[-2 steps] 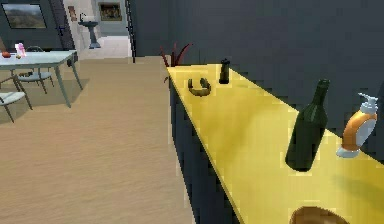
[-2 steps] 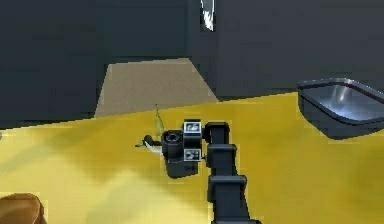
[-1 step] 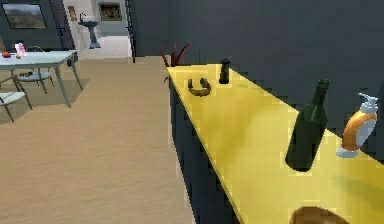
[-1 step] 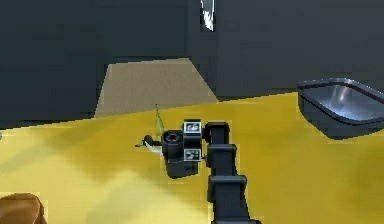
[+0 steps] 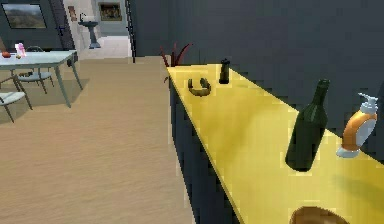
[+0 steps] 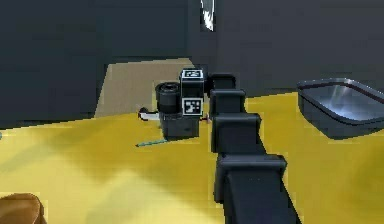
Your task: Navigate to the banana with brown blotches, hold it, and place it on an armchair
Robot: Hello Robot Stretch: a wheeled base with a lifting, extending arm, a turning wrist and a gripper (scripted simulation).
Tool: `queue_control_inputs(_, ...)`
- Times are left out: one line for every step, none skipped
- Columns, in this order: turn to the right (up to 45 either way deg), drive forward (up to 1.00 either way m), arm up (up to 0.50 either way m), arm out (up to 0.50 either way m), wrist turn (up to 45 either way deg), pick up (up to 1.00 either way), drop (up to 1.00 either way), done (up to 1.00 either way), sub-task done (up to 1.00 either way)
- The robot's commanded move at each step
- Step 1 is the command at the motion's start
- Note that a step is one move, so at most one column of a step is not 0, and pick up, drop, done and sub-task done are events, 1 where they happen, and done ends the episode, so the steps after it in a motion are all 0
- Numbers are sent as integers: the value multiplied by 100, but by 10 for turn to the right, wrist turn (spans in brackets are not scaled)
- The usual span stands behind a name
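Forward view, then arm side view: banana on the yellow counter, gripper out over that counter.

Forward view: the yellow counter [image 5: 250,140] has the banana [image 5: 198,86] lying at its far end, curved and brown-blotched, just beside a small dark bottle [image 5: 224,71]. Nearer along the counter stand a tall dark bottle [image 5: 308,125] and an orange-and-white soap dispenser [image 5: 358,125], close together. A red-leaved plant [image 5: 175,55] rises just past the counter's far end. A dining table [image 5: 45,60] sits well apart from the counter, across the wood floor.

Arm side view: the arm [image 6: 245,150] reaches out across the counter [image 6: 80,160]. The gripper [image 6: 152,112] is near the counter's far edge; finger state and whether it holds anything: cannot tell. A thin green stick [image 6: 150,144] lies flat on the counter near the gripper. A grey open container [image 6: 345,105] is at the counter's right end.
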Motion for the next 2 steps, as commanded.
queue_control_inputs(0,0,0,0,-450,0,0,0,0)
queue_control_inputs(0,0,0,0,-450,0,0,0,0)
